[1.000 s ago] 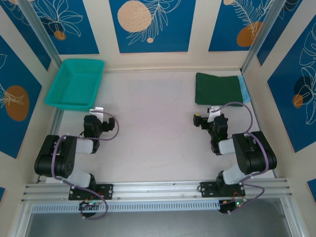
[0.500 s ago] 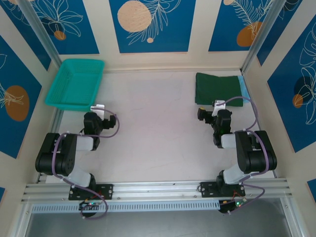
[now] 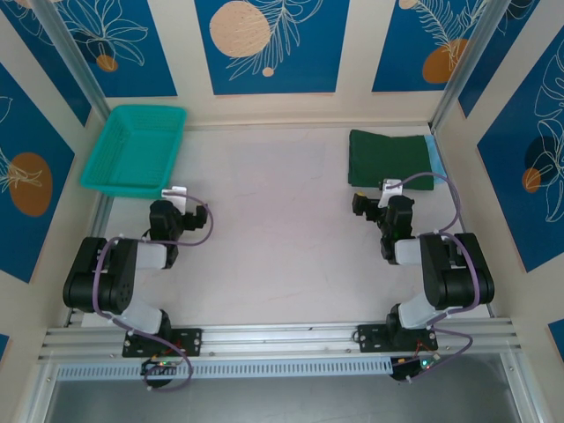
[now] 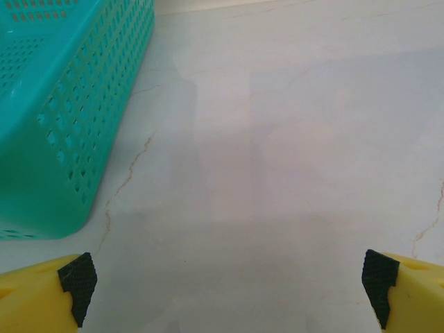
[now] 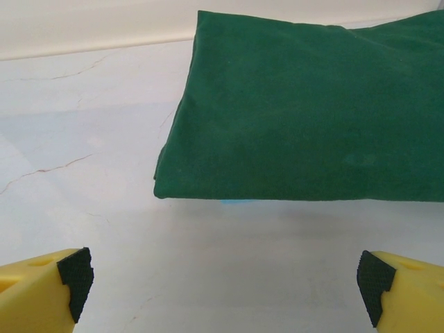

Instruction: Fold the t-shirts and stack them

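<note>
Evidently, we are judging stacking complete: green t-shirt (image 3: 388, 159) lying over blue t-shirt (image 3: 435, 159) at the far-right corner of the tabletop (image 3: 282, 229), left gripper (image 4: 227, 281) and right gripper (image 5: 225, 279) gaping empty, merely needing retraction.

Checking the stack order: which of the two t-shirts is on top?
The dark green t-shirt is on top; the light blue t-shirt lies under it, just a thin strip showing along its right edge.
</note>
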You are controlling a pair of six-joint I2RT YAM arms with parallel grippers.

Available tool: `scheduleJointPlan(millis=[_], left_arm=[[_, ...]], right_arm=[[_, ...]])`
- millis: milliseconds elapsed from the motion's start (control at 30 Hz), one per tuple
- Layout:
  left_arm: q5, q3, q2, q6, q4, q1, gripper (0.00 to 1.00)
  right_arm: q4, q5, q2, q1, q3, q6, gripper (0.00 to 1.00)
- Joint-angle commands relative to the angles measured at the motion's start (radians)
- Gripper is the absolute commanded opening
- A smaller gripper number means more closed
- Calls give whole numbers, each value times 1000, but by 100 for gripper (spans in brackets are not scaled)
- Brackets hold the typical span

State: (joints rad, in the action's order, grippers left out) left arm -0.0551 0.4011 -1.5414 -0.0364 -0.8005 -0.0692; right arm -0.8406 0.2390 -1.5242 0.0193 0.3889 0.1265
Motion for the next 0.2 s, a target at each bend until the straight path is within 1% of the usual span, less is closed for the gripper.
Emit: scheduleJointPlan(millis=[0, 167], left_arm=[[24, 0, 5, -8, -28, 7, 100], [24, 1, 6, -8, -28, 7, 100]], right_arm=[[-3, -21, 1, -7, 9, 10, 99], [-12, -17, 2, -2, 3, 8, 99]])
